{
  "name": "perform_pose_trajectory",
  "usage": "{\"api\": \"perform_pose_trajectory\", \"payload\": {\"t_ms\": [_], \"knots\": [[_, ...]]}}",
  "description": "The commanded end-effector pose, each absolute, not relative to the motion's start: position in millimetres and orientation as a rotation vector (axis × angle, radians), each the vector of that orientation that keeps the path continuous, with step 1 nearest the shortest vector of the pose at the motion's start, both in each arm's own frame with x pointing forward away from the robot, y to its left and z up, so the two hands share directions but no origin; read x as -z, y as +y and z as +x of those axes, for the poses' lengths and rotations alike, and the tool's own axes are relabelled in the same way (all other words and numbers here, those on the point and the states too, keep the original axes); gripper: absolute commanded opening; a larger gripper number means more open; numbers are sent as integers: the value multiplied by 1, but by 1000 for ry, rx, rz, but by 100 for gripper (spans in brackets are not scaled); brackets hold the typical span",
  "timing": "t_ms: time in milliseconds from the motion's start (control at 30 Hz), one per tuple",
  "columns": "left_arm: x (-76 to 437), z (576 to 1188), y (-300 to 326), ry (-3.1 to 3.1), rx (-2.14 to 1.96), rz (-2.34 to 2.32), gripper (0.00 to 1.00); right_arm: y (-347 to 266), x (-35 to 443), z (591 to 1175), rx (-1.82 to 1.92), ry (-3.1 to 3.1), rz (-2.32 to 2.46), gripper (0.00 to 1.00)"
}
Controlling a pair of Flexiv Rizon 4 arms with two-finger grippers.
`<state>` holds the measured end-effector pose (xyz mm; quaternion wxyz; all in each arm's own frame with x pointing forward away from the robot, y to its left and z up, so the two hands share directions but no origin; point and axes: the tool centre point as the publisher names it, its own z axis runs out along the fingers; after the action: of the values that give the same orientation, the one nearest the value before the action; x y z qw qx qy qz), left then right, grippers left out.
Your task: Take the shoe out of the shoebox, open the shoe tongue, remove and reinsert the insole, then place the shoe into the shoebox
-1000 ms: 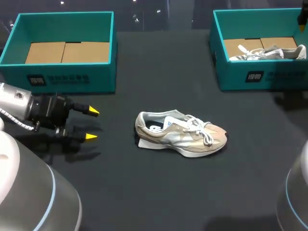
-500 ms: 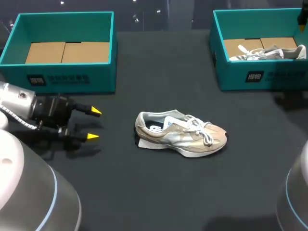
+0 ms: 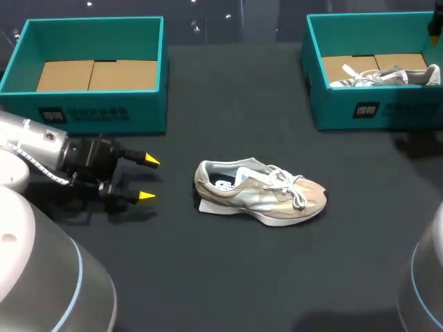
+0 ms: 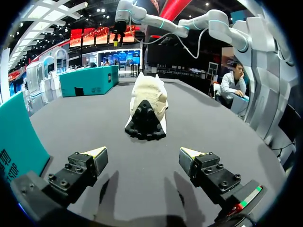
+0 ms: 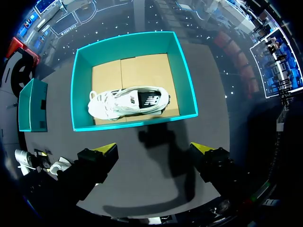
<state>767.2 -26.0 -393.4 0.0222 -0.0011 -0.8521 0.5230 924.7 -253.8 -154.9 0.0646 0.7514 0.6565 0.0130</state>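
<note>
The shoe point(image 3: 259, 194) lies on its sole mid-table point(image 3: 228, 277), toe to the right, unmoved. The left gripper point(image 3: 147, 178), fingers wide apart and empty, has slid closer to its heel without touching it. The right gripper point(image 5: 154, 147) hangs open and empty above the right box point(image 5: 80, 94), which holds a white shoe point(image 5: 128, 101).

A beige sneaker point(image 3: 259, 195) with white laces is set upright on its sole near the middle of the desk point(image 3: 228, 277), toe turned right and heel left. A flat white piece point(image 3: 206, 206) is seen under the heel; whether it is an insole cannot be told. Two open teal shoeboxes are placed at the far corners. The left shoebox point(image 3: 138, 114) shows a brown cardboard floor. In the right shoebox point(image 3: 408, 111) a white sneaker point(image 3: 384, 76) is set on its sole.
</note>
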Motion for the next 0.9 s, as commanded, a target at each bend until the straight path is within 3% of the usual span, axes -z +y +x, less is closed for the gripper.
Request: {"api": "perform_pose_trajectory", "payload": {"t_ms": [33, 900], "knots": [[400, 774, -41, -2633, -1616, -9, 100, -254, 155, 924, -40, 1980, 2268, 100], [403, 773, -109, -2584, -1641, -94, 100, -254, 155, 924, -40, 1980, 2268, 100]]}}
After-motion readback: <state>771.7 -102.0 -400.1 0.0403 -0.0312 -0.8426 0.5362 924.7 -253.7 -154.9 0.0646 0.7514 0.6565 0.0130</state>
